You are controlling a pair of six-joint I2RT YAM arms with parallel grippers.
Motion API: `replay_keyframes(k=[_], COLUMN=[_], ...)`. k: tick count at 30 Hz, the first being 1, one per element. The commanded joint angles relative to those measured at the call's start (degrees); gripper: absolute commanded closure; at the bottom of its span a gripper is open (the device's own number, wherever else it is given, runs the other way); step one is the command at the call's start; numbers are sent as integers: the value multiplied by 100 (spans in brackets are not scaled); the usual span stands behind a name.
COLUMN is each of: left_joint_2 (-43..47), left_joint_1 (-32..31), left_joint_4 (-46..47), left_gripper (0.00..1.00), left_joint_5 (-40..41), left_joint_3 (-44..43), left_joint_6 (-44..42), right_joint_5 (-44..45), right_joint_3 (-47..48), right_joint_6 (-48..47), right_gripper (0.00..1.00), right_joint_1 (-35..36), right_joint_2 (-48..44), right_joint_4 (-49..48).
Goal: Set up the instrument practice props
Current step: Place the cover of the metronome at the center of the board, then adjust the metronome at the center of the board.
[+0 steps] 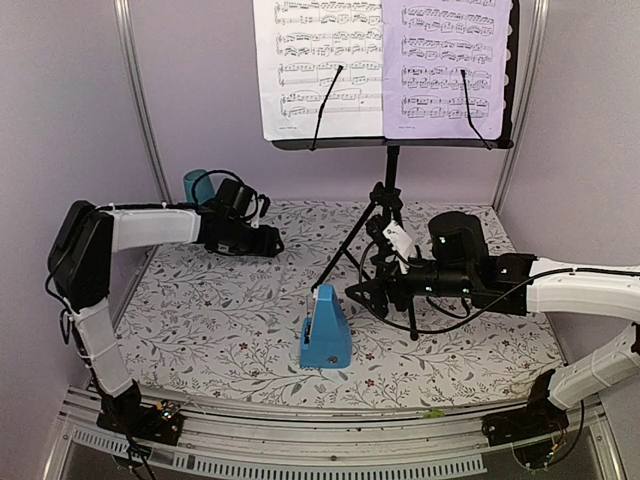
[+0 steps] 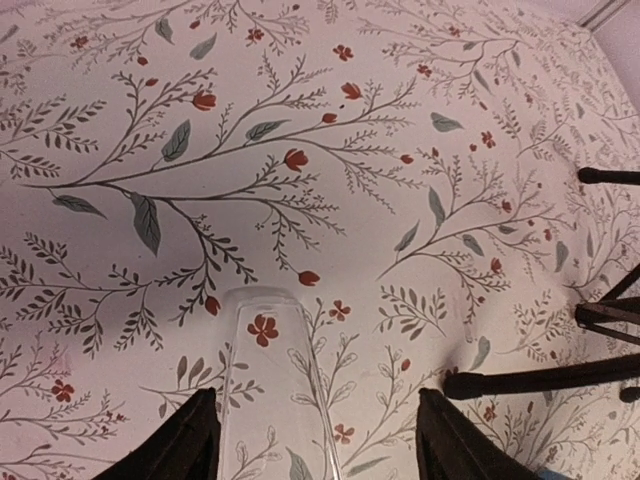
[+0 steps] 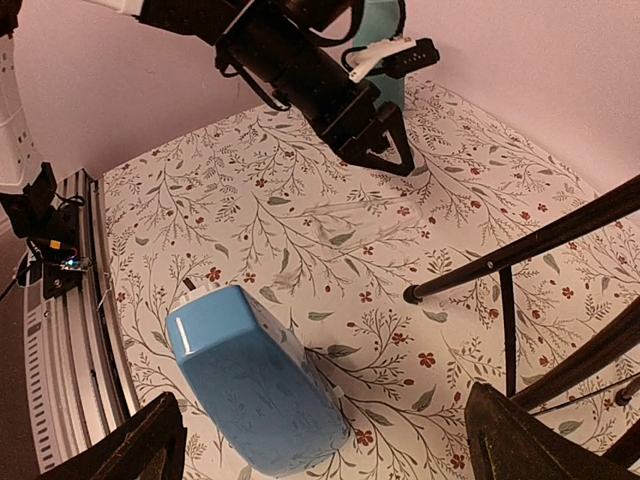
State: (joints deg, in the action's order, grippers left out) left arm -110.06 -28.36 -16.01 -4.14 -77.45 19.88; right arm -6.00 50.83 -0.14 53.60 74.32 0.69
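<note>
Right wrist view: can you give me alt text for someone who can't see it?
A blue pyramid metronome stands on the floral cloth just ahead of the wide-open right fingers, which hold nothing. Beyond it the left fingers hover over a clear flat piece on the cloth, with the music stand's black tripod legs at right.

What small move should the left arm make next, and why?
Probably lift straight up, then draw back. The left gripper stands open, and the clear plastic piece lies flat on the floral cloth between its spread fingers, apparently free of any grip. Rising before pulling away should avoid dragging the piece along.
</note>
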Motion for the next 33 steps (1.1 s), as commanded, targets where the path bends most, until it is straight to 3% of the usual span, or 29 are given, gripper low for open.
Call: replay_keyframes(k=[1, 12, 33], left_joint_2=[880, 2107, 1876], left_joint_1=[-240, -1129, -2589], left_joint_4=[431, 1645, 1941], left_gripper=[32, 33, 34], left_joint_5=[-60, -234, 622], left_joint_3=[706, 2877, 3680], left_joint_6=[-297, -861, 82], right_joint_5=[284, 420, 693], right_joint_3=[-56, -90, -237], right_joint_6=[281, 436, 380], right_gripper=[1, 1, 1], right_joint_1=[-19, -19, -36], right_joint_2=[3, 14, -249], right_joint_4=[-188, -315, -133])
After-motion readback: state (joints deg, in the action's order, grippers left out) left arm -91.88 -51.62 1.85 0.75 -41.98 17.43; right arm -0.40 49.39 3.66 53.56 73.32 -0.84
